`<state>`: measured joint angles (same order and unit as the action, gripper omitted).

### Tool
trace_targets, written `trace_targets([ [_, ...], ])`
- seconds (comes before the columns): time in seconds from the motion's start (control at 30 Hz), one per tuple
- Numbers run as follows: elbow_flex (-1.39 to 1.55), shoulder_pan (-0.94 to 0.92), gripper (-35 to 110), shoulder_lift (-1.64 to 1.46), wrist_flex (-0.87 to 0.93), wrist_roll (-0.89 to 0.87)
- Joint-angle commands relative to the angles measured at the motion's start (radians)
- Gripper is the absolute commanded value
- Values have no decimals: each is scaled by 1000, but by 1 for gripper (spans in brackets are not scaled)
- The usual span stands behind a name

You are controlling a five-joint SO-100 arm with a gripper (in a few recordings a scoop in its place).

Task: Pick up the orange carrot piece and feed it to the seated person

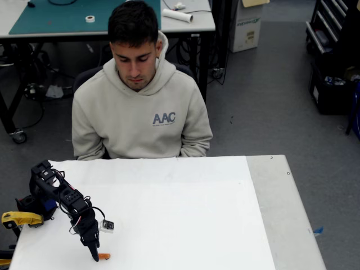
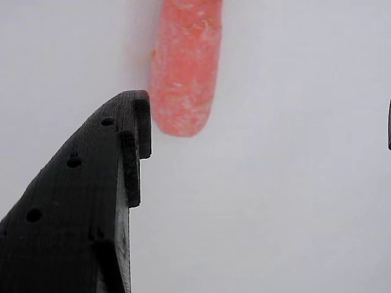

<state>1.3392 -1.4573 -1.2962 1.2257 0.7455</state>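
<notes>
the orange carrot piece (image 2: 184, 67) is lying flat on the white tabletop (image 1: 185, 214), down at the front left in the fixed view, and nothing is lifting it. in the wrist view its rounded end is sitting right beside the tip of the black left finger (image 2: 137, 122), close enough that i cannot tell whether they are touching. the other finger is showing just as a dark sliver at the far right edge (image 2: 389, 125), so the fingers are standing wide open, gripping nothing, with the carrot inside the gap and hard against the left side. in the fixed view the gripper (image 1: 94, 254) is pointing straight down at the tabletop, its tip just beside the little orange stub (image 1: 104, 256). the black arm (image 1: 62, 197) is folding up behind it from the left edge, and a yellow-handled tool (image 1: 19, 218) is resting by its base. across the tabletop, well apart from the carrot, the seated person (image 1: 140, 107) in the light hooded sweatshirt is looking down.
</notes>
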Motion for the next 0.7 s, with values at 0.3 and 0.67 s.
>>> trace_targets([
  [0.3, 3, -38, 33, -6, 12, 12],
  [0.67, -12, -54, 33, 67, 11, 14],
])
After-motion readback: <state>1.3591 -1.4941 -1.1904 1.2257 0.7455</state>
